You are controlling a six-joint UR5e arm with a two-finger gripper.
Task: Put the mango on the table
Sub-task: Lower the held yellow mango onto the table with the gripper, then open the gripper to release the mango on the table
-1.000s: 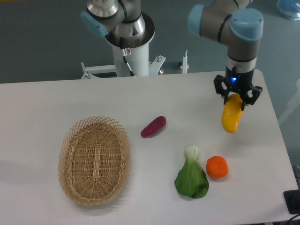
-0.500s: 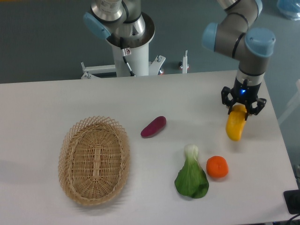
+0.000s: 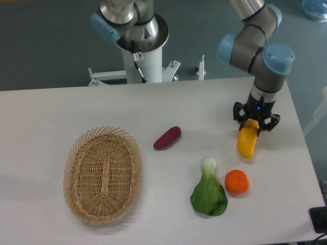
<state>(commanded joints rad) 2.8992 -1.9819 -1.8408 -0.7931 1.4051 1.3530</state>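
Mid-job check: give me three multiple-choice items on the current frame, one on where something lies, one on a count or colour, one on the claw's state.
1. Where does the purple sweet potato lie?
A. inside the wicker basket
B. on the table, right of the wicker basket
C. against the orange

2. How many produce items are in view?
A. two
B. three
C. four

3. What is the claw doing?
A. closed on the mango's upper end
B. open above the wicker basket
C. closed on the orange

Answers: 1 B, it rests on the bare table, apart from the wicker basket. 2 C, the mango, the sweet potato, the orange and a leafy green. 3 A, its fingers sit either side of the mango's top; whether the mango touches the table cannot be told.
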